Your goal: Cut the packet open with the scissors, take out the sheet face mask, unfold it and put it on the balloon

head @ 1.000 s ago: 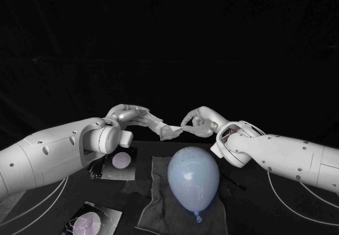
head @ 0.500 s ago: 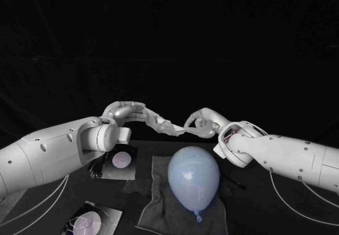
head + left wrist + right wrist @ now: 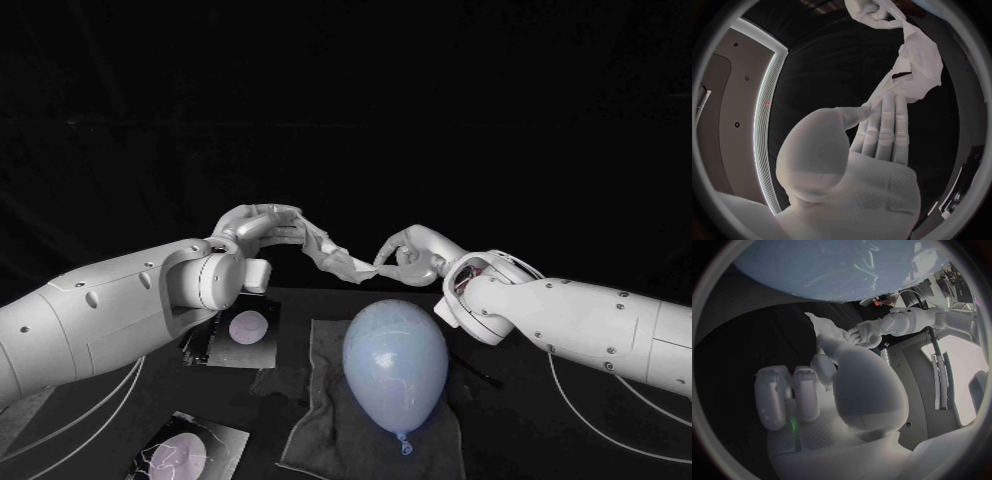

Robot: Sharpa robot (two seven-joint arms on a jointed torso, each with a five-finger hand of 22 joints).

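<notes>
**Mask strung between both hands, not yet opened out**

Nearest the robot, a dark glossy foil packet with a pale oval print (image 3: 185, 452) lies flat on the black table (image 3: 577, 440). Just past it, a grey folded cloth (image 3: 306, 432) cradles the pale blue egg-shaped balloon (image 3: 394, 365), its knot pointing toward the robot. A second dark packet of the same kind (image 3: 240, 328) lies just beside the cloth, below the left arm. Which of the two packets was cut, I cannot tell.

Beyond the balloon and raised off the table, the white crumpled sheet face mask (image 3: 332, 256) hangs as a twisted band between the hands. The left hand (image 3: 263, 224) pinches the higher end in its fingertips. The right hand (image 3: 408, 252) pinches the lower end between thumb and forefinger. The left wrist view shows a slit in the sheet, but most of it is bunched.

The step in hand looks like the unfolding. It would go best with the hands drawn apart slowly and levelled, so the folds ease open and the thin sheet does not tear. Holding by the edges should spread it better than holding a bunched wad. The mask should stay clear of the balloon until it is flat, then be laid on lightly, since the balloon may roll.
</notes>
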